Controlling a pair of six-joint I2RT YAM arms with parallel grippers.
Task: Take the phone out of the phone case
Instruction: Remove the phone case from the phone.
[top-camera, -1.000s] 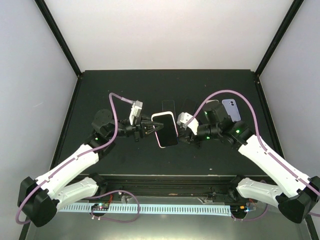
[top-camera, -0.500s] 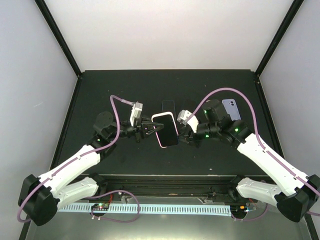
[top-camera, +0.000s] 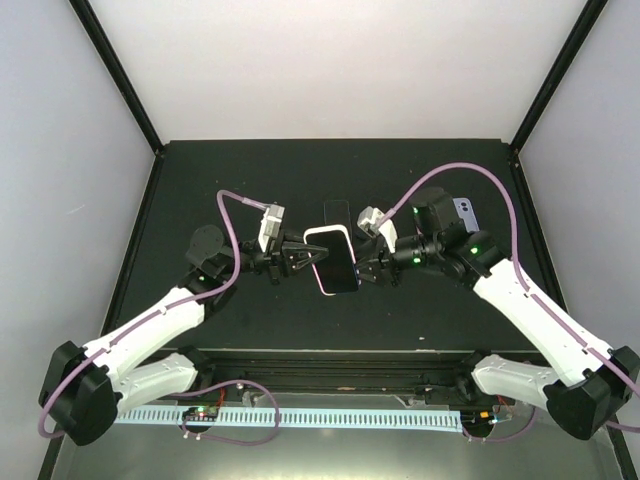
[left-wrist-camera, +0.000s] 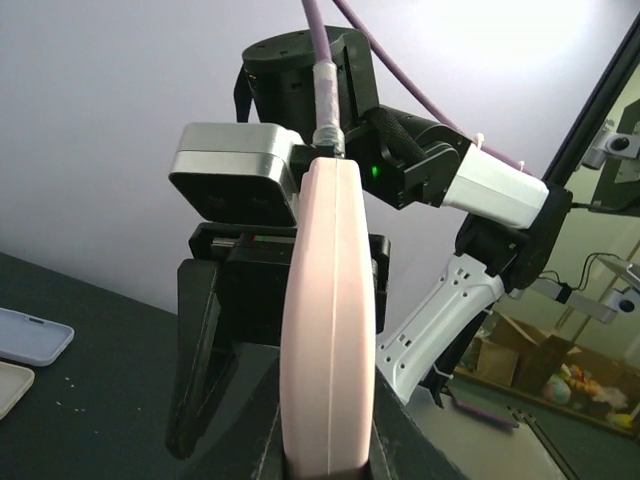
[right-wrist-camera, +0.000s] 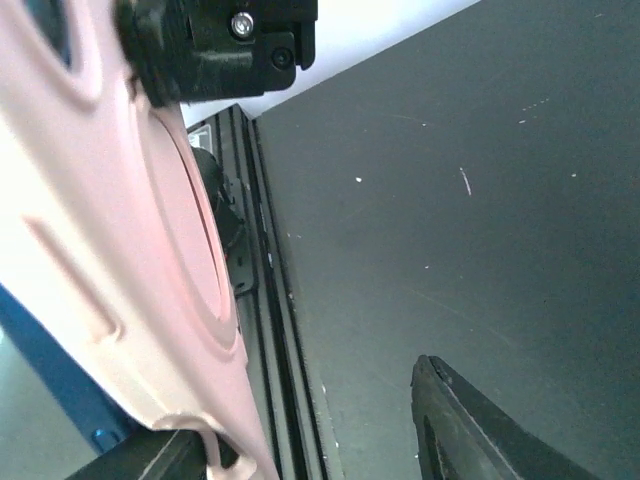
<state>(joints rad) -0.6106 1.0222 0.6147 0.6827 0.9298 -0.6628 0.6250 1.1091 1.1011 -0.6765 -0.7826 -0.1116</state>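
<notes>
**Spare handsets and clutter around the black worktop**

The worktop (top-camera: 250, 170) is matt black. In the right wrist view it shows pale specks and one short scratch. A dark phone (top-camera: 337, 209) lies flat near the middle back. A lavender phone (top-camera: 469, 208) lies at the right rear, camera side up and partly covered. White panels (top-camera: 340, 60) close in the back and sides, with black posts (top-camera: 115, 75) at the corners. A pale perforated strip (top-camera: 330, 418) runs below the near edge. In the left wrist view a pale rounded slab (left-wrist-camera: 30, 336) lies flat just beside a cream slab (left-wrist-camera: 8, 386). Beyond them are a cardboard box (left-wrist-camera: 505, 355) and blurred soft toys (left-wrist-camera: 575, 385).
</notes>
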